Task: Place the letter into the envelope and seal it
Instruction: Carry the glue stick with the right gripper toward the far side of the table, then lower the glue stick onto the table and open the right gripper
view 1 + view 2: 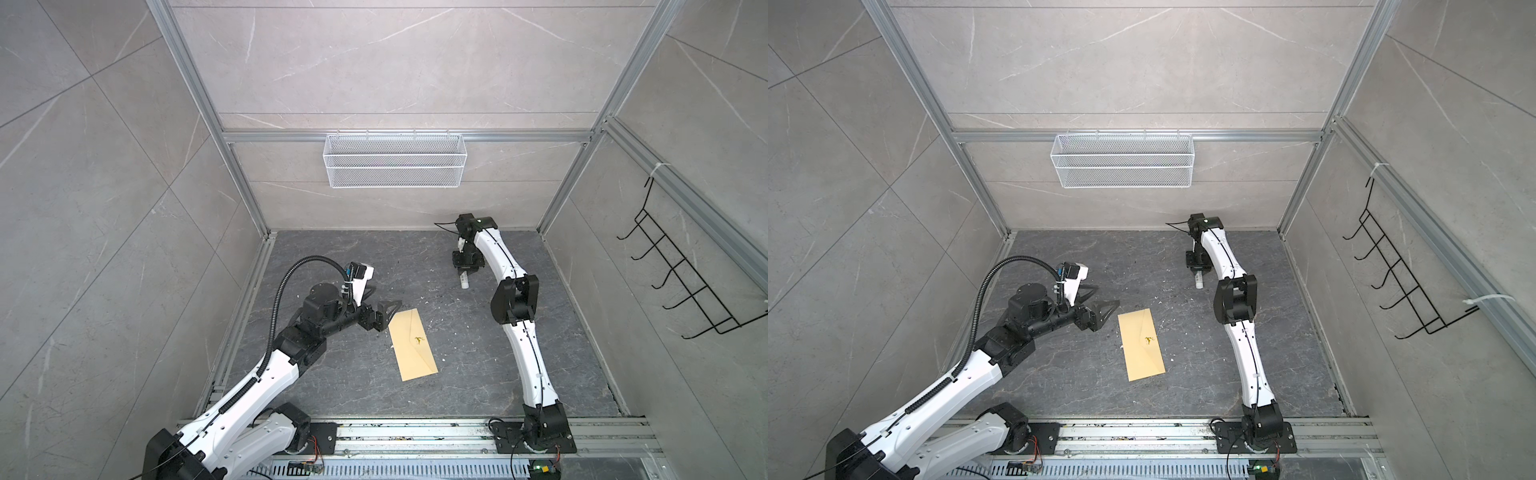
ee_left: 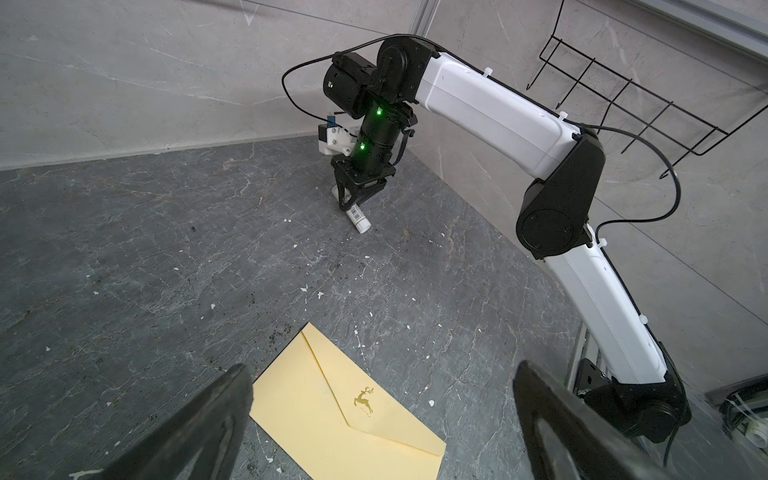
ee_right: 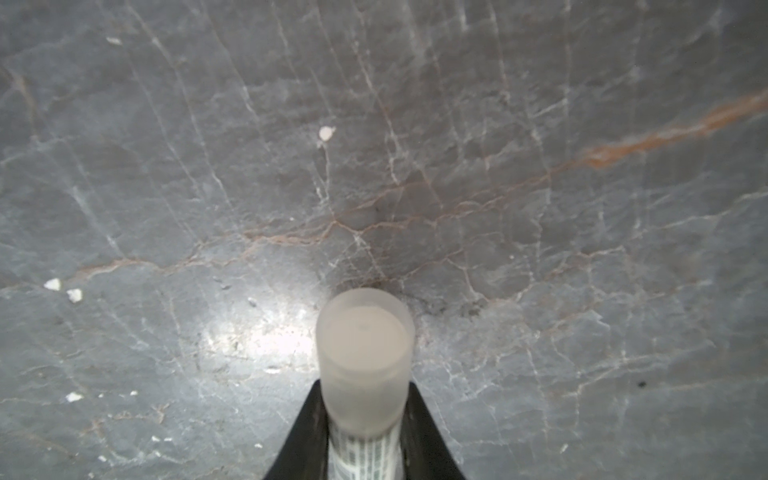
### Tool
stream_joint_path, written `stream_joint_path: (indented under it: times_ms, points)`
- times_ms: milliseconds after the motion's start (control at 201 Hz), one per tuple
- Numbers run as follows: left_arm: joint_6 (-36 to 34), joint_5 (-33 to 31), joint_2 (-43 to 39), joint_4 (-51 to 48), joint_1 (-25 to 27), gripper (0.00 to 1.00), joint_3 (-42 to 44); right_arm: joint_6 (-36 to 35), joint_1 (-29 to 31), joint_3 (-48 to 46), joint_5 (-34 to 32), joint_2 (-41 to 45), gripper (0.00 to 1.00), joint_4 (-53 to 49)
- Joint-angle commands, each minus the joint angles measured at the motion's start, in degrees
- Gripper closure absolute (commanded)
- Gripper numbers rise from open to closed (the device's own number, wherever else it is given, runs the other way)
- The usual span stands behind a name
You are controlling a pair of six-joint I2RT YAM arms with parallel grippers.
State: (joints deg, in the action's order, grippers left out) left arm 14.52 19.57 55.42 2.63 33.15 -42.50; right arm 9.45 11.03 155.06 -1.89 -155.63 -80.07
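The envelope (image 1: 413,345) is a long, narrow rectangle of smooth tan paper lying flat on the desk (image 1: 457,374), a dark grey stone-patterned slab with pale veins and scattered white flecks. Its pointed triangular flap is folded down, and a small gold deer emblem (image 2: 363,400) sits near the flap's tip. The left gripper (image 1: 386,316) stands just beside the envelope's far corner. Its matte black fingers (image 2: 199,432) are spread wide and hold nothing. Well apart from the envelope, toward the back of the desk, the right gripper (image 2: 354,202) points downward. Its fingers (image 3: 307,436) pinch a glue stick (image 3: 365,357), a white cylinder with a barcode label and a frosted, translucent round cap. The stick is tilted, cap end raised; contact between its other end and desk cannot be determined.
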Motion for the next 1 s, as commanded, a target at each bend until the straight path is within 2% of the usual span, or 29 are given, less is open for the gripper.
stream_joint_path:
  times_ms: [0, 578, 991]
  points:
    - [0.4, 0.7, 0.2, 2.0, 0.1, 0.0, 0.0, 1.4, -0.2, -1.0, 0.9, -2.6, 0.84, 0.1]
    - [0.5, 0.8, 0.2, 2.3, 0.1, 0.0, 0.5, 2.2, -0.4, -3.4, 1.6, -3.8, 0.81, 1.1]
    - [0.7, 0.7, 0.0, 2.2, 0.1, 0.0, 0.6, 2.2, -0.6, -3.3, 2.1, -3.6, 0.67, 1.1]
